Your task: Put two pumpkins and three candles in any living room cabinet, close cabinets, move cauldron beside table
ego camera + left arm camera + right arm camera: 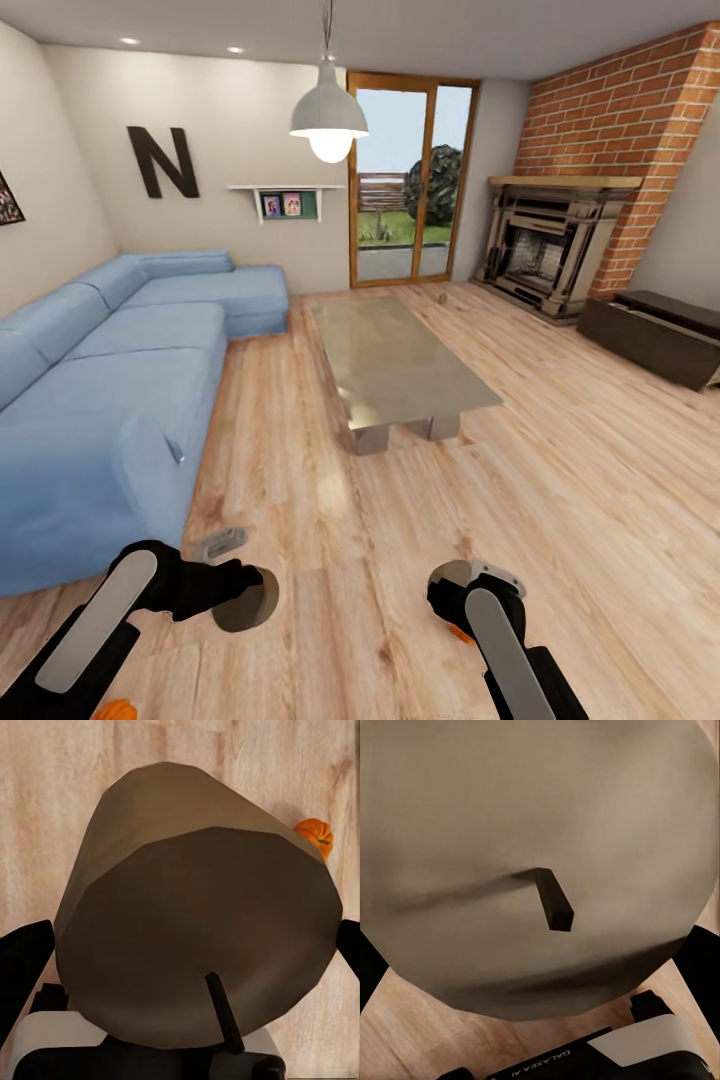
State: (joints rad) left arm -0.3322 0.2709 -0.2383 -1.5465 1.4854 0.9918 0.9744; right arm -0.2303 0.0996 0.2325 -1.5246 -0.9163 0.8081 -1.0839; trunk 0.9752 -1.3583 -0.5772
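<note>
1. Though cropped at the edges of the left wrist view, plainly pinned: stubby beige-grey cylinder candle (195, 922), dark wick toward the camera, pressed between the two black fingers (22, 975) of the left gripper (180, 952). Clenched on it from both sides. Same candle in the head view, low at left, end-on past the left forearm.
2. Second pale beige-grey candle (525, 832), very close to the right wrist camera, short dark wick at centre. Right gripper (536, 960) clenched around it, a black finger at each side.
3. Small round orange pumpkin (315, 836) with a tiny stem, on the floor beyond the left-held candle, apart from it.
4. Long low dark-brown wood cabinet (655, 335) along the right wall, just beside the fireplace, well apart from both arms. A drawer pulled out, proud of the front.
5. Low rectangular glass-topped table (400, 360) mid-room, ahead of the arms.
6. Light wooden plank floor (560, 480) throughout. Pale blue corner sofa (120, 380) along the left side.
7. Stone fireplace (545, 245) under a red brick chimney breast (620, 120); white pendant lamp (328, 120) hanging over the table; wood-framed glass door (410, 180) in the far wall.
</note>
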